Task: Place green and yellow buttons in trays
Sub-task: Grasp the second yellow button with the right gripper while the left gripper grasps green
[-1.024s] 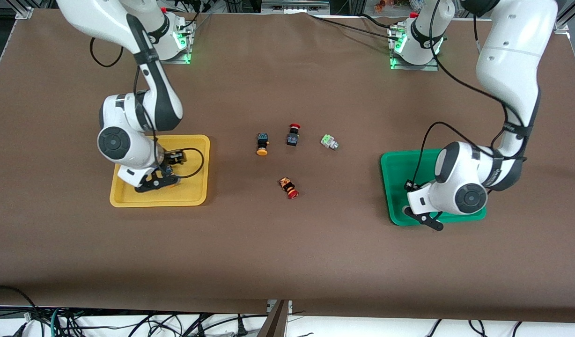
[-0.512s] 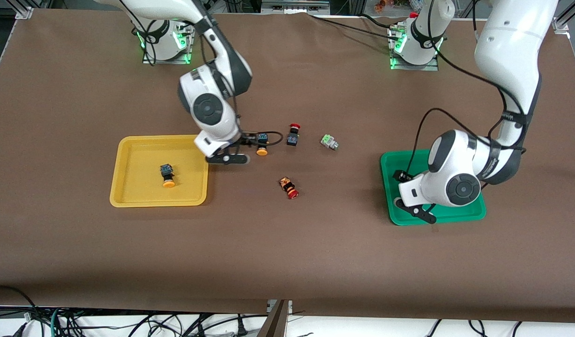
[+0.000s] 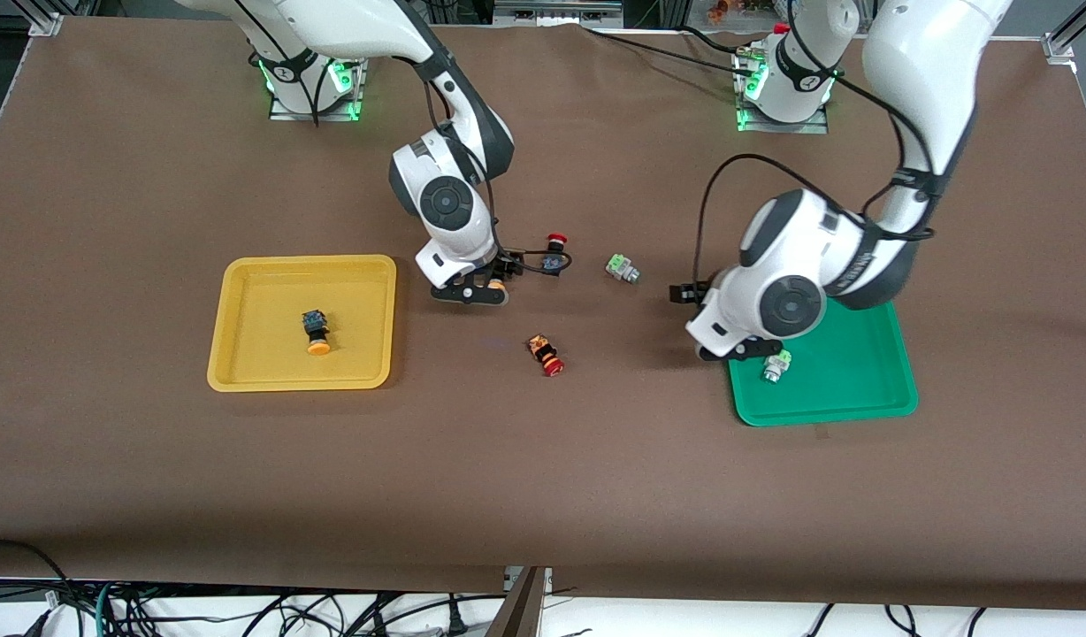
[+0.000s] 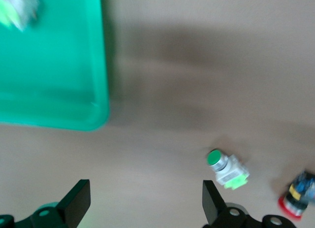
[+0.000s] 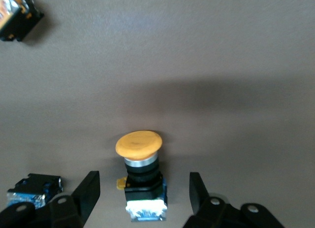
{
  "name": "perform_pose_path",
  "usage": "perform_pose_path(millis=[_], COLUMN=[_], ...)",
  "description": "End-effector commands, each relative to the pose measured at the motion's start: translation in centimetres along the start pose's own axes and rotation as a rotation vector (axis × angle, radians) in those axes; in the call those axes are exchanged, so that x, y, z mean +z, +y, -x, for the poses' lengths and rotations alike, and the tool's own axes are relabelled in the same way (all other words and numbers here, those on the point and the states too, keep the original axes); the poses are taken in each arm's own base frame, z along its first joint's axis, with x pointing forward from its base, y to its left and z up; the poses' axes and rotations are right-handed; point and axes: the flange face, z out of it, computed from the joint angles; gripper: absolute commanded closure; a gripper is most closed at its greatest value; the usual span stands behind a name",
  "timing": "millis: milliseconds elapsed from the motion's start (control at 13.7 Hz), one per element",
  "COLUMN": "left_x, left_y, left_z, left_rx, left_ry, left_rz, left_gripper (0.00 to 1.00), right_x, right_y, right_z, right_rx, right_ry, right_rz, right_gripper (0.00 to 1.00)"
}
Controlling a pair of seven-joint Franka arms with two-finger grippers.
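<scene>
One yellow button lies in the yellow tray. My right gripper is open and straddles the second yellow button on the table; in the right wrist view the gripper has the button's dark body between its fingers, with a gap on each side. One green button lies in the green tray. My left gripper is open and empty over the tray's edge toward the table's middle. The other green button lies on the table and shows in the left wrist view.
Two red-capped switches lie on the table. One is beside the right gripper. The other is nearer to the front camera. A cable loops from the right wrist beside the first one.
My right gripper left one yellow button in the yellow tray and moved to the second. My left gripper left a green button in the green tray and moved toward the table's middle.
</scene>
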Motion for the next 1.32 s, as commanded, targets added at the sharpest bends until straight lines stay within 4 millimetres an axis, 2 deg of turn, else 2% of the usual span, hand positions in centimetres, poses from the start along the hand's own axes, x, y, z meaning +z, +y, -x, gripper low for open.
perform_pose_path(millis=[0,73,146,366,439,512,585,732,805,878,951,1024,1098,1244], left_x=[5.0,6.4,7.8,11.2,11.8,12.4,12.6,13.1,13.0,12.8,12.4,11.8,10.5,6.4], left_y=[2.2,3.0,3.8,6.3,6.7,6.6,6.8,6.8,6.8,6.8,6.7,6.6,6.2,5.4], left_z=[2.0,2.8,3.8,6.3,6.4,6.2,6.1,5.9,5.8,5.8,5.6,5.5,5.6,5.3], left_rx=[-0.220,-0.281,-0.331,-0.365,-0.378,-0.383,-0.381,-0.381,-0.382,-0.382,-0.375,-0.371,-0.370,-0.352], left_ry=[0.016,0.036,0.055,0.094,0.091,0.082,0.084,0.078,0.079,0.082,0.088,0.098,0.107,0.080], left_rz=[0.076,0.112,0.147,0.209,0.214,0.213,0.219,0.217,0.219,0.222,0.221,0.220,0.208,0.116], left_gripper=[0.00,0.00,0.00,0.00,0.00,0.00,0.00,0.61,0.79,0.91,0.98,1.00,1.00,1.00], right_x=[1.4,1.7,1.8,1.0,0.2,-0.8,-2.4,-5.5,-6.6,-7.8,-8.3,-8.6,-8.4,-6.9], right_y=[-1.0,-0.9,-0.8,-0.6,-0.4,-0.2,0.9,3.8,5.5,7.6,10.3,12.7,15.2,21.0], right_z=[0.7,0.7,0.8,0.5,0.3,0.0,-0.9,-3.1,-4.3,-5.7,-7.4,-8.7,-10.1,-12.5], right_rx=[0.018,0.019,0.019,-0.001,0.000,-0.002,-0.009,-0.063,-0.090,-0.127,-0.180,-0.230,-0.271,-0.274], right_ry=[0.018,0.017,0.015,0.017,0.012,-0.003,-0.009,-0.034,-0.054,-0.063,-0.069,-0.070,-0.076,-0.092], right_rz=[-0.015,-0.012,-0.010,-0.011,-0.009,0.002,0.013,0.040,0.061,0.074,0.090,0.100,0.109,0.069], right_gripper=[0.18,0.19,0.24,0.71,0.77,0.77,0.77,0.78,0.78,0.78,0.77,0.77,0.76,0.71])
